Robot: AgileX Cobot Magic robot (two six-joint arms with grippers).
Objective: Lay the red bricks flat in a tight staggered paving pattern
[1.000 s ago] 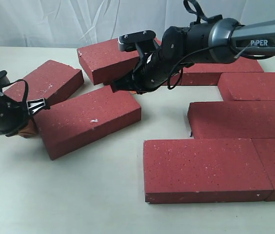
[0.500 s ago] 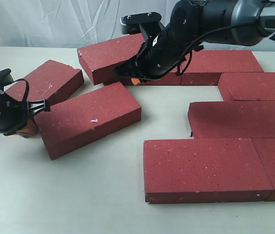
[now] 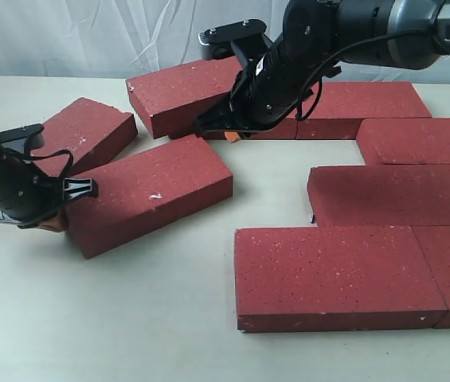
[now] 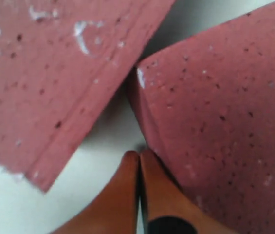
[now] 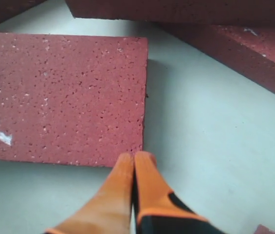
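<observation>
Pushing seems the step: your closed, empty left gripper (image 4: pixel 138 163) meets the skewed brick (image 3: pixel 149 195); shove it toward 3 o'clock; right gripper (image 5: pixel 133 163) closed too.

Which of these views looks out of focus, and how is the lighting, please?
Left wrist view: the softest, with the red bricks and left gripper blurred at close range. Right wrist view: brick specks are crisp, right gripper slightly soft. Exterior view: sharp, with even diffuse light and only faint shadows along brick edges.
</observation>
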